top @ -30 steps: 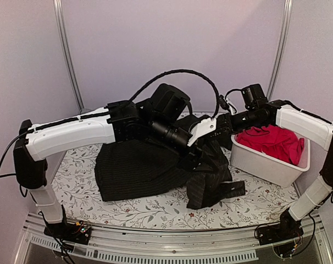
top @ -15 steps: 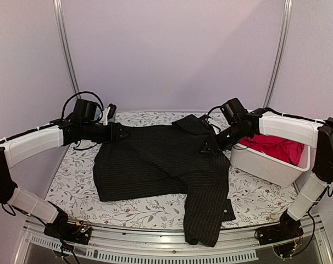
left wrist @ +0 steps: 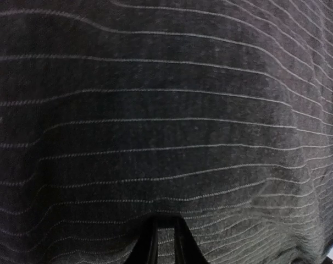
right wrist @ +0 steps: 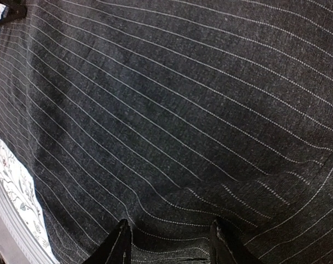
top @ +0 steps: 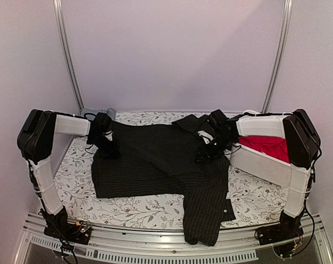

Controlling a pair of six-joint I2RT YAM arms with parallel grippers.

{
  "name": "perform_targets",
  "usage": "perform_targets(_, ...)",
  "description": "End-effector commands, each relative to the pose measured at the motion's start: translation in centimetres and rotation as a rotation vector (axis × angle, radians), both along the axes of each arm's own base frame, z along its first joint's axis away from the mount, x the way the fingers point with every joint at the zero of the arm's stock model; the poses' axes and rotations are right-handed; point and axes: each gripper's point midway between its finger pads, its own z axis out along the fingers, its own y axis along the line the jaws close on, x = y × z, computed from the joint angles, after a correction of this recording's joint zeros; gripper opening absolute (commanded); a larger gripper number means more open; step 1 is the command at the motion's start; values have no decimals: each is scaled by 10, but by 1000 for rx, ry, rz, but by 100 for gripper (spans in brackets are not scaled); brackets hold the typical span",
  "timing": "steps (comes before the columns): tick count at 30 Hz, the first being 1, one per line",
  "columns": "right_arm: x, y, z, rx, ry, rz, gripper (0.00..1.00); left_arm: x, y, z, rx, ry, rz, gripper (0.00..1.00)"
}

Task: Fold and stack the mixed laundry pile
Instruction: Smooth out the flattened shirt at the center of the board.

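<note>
**A:** How is the black pinstriped collared button shirt (top: 155,159) lying?

**B:** It is lying spread flat over the middle of the floral-covered bench (top: 150,208). One long part is draping over the near edge, right of centre, and the collar is pointing toward the right edge.

**A:** How is it going to handle?

**B:** I am judging it light, soft and limp. It is sagging wherever nothing is carrying it, so it will likely be sliding and bunching rather than holding a crease. I am thinking the shoulder seams or hem corners are offering the firmest hold, taken at two well-separated points.

**A:** What are the tools doing?

**B:** The left tool (left wrist: 165,246) is sitting on the shirt's far-left part. Its fingers are nearly pressed together and seem to be pinching a small ridge of cloth. The right tool (right wrist: 169,242) is resting on the shirt's right side with its fingers spread apart. Cloth is lying between them, but they are gripping nothing.

**A:** And beyond?

**B:** A bright red-pink cloth (top: 265,144) is lying in the white plastic bin (top: 260,165) at the bench's right edge.
</note>
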Motion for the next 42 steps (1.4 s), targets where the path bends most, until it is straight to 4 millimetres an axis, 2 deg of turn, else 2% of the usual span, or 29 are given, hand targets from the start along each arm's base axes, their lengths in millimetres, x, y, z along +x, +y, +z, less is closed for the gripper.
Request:
perform_targets(1,12,6,-14,-41,3,-1,48,6,61,-26,142,101,108,11)
perform_targets(5,28,15,-18,-50,0,-1,49,23,106,-37,178,141,184,10)
perform_targets(7,37,20,-16,-53,-3,-1,51,36,116,-33,151,125,197,11)
perform_targets(9,46,25,-5,-44,-24,-1,51,52,109,-13,94,61,167,18)
perform_targets(10,48,27,3,-34,-37,3,52,57,100,0,54,23,137,24)
perform_targets(13,43,33,31,26,-65,35,54,59,76,44,-47,-77,90,40)
perform_targets(15,30,30,58,75,-84,55,54,48,71,68,-95,-104,116,43)
perform_targets(17,7,24,71,109,-47,60,54,31,81,83,-101,-103,194,43)
perform_targets(18,-7,23,70,133,-6,64,54,19,88,89,-104,-97,239,44)
perform_targets(20,-42,22,75,211,81,52,54,-7,98,93,-110,-67,322,45)
perform_targets(24,-111,30,72,230,150,107,54,-54,118,90,-144,-14,477,47)
perform_targets(28,-165,39,53,196,187,196,54,-83,134,87,-126,-3,595,52)
perform_targets(30,-174,37,37,144,201,210,54,-91,140,84,-123,3,639,54)
perform_targets(35,-178,34,11,79,263,191,52,-108,150,68,-134,63,716,55)
perform_targets(37,-180,36,3,64,272,197,52,-108,152,68,-146,54,728,55)
perform_targets(40,-174,40,2,62,246,200,52,-106,154,68,-142,47,724,55)
perform_targets(42,-171,40,-6,36,251,203,52,-105,156,68,-140,49,724,55)
